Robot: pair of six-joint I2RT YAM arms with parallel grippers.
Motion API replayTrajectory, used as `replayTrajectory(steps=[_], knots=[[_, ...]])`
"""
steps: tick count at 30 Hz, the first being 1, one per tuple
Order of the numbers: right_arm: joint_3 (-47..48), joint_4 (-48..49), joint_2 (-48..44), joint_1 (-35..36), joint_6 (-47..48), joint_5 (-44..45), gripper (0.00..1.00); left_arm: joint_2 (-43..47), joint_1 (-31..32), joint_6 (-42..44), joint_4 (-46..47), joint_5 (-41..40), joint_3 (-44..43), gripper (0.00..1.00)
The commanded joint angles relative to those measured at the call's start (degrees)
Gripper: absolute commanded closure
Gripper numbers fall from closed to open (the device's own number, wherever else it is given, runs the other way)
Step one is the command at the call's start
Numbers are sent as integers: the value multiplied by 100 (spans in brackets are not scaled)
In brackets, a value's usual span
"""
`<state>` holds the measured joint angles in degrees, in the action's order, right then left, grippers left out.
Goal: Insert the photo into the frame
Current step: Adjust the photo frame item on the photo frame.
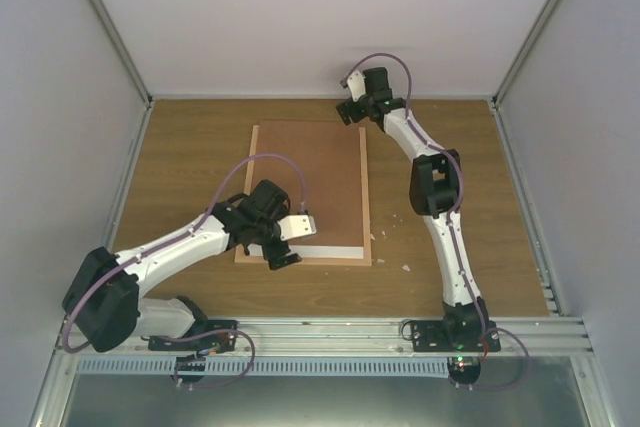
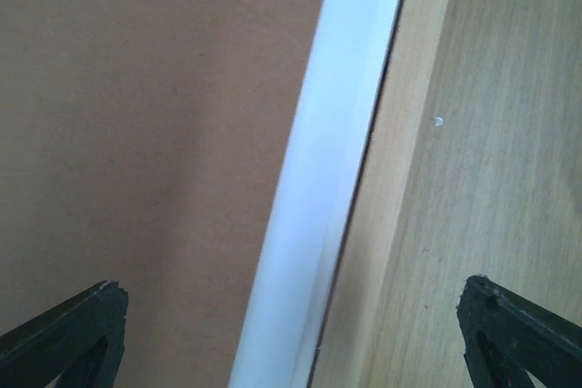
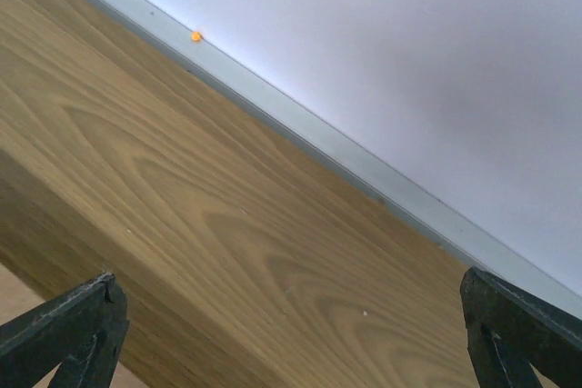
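Brown backing board point(image 1: 310, 172) lies inside the frame point(image 1: 366, 187) mid-worktop point(image 1: 190, 147), seen from above. The white strip along its near edge looks like the photo point(image 1: 325, 251) border; picture side not visible. Left claw point(image 1: 290, 241) hangs wide over that near edge, holding nothing. Right claw point(image 1: 345, 99) is wide and empty off the frame's far right corner. Left wrist: claw point(image 2: 291, 343) wide, straddling the white photo point(image 2: 323, 188) strip, with backing board point(image 2: 136, 134) on one side, frame point(image 2: 400, 215) rail and worktop point(image 2: 509, 188) on the other. Small white scrap point(image 2: 437, 121) on the wood. Can't tell if the strip sits in the rebate or rides the rail. Right wrist: claw point(image 3: 291, 333) wide over worktop point(image 3: 227, 224) by the wall point(image 3: 409, 61), only a corner of the backing board in view. Risks: pressing on a skewed print creases the border; nudging the backing board drags the photo off square; nothing braces the frame, so it may slide.
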<state>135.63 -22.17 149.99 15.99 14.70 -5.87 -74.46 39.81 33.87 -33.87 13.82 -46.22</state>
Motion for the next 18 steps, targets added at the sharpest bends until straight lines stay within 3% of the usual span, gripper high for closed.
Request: replayTrajectory(steps=[1,7,11,15,18], knots=[[158,141,70,-12,118,-37,0,189,-421,-258,337,-58,-183,1],[-29,-158,-293,-85,-182,-353,0,-996,-2117,-899,51,973,-1661,1],[-434,-476,-768,-404,-981,-1825,0,-1916,-3098,-1609,99,1978,-2712,1],[-900,-736,-1037,-686,-1569,-3192,0,-2878,-3644,-2074,213,2303,-3588,1],[-1128,-821,-1073,-824,-1830,-3674,0,-3638,-3939,-2440,387,2641,-4169,1]])
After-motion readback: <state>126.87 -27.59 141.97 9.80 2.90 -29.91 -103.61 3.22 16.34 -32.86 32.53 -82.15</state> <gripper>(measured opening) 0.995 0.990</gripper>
